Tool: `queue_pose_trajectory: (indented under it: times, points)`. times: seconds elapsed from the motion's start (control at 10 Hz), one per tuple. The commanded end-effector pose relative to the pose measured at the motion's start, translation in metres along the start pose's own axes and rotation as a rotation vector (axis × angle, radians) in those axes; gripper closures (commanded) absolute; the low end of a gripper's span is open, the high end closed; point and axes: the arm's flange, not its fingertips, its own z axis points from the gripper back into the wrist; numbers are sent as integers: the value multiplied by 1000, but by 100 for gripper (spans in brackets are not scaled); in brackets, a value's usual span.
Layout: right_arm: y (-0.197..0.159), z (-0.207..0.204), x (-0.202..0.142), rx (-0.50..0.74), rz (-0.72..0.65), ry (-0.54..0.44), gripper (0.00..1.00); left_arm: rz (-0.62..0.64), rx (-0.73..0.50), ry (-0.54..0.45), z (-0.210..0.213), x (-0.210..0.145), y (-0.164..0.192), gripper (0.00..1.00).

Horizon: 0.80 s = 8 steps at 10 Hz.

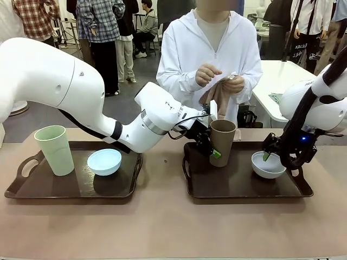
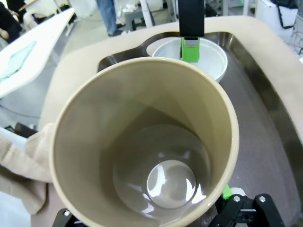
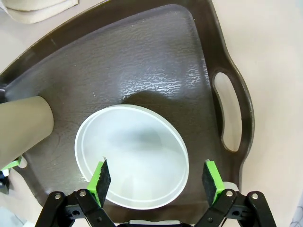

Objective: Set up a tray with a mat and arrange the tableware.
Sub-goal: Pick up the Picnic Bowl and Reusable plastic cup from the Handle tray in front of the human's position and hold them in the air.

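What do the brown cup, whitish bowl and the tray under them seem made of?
Brown cup: probably plastic, smooth matte wall, glossy glare at its bottom. Whitish bowl: likely plastic or melamine, smooth, soft sheen; ceramic not ruled out. Tray: dark plastic, seemingly, with leather-like grained floor and moulded handle slots.

Left arm [image 1: 54, 81] stretched low across middle, wrist turned sideways, left gripper [image 1: 217, 150] fingers spread wide. Right arm [image 1: 320, 103] hung in from right side, right gripper [image 3: 156, 182] pointed straight down, fingers apart, nothing pinched.
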Motion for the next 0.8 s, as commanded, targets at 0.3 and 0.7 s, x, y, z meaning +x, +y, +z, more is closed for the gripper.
queue_pose_trajectory:
  times: [0.3, 0.7]
  points:
    - [0, -2, 6, 14, 11, 8, 100, 17, 13, -2, -4, 6, 10, 100]
    - [2, -4, 6, 16, 14, 8, 100, 25, 16, -3, -1, 6, 12, 74]
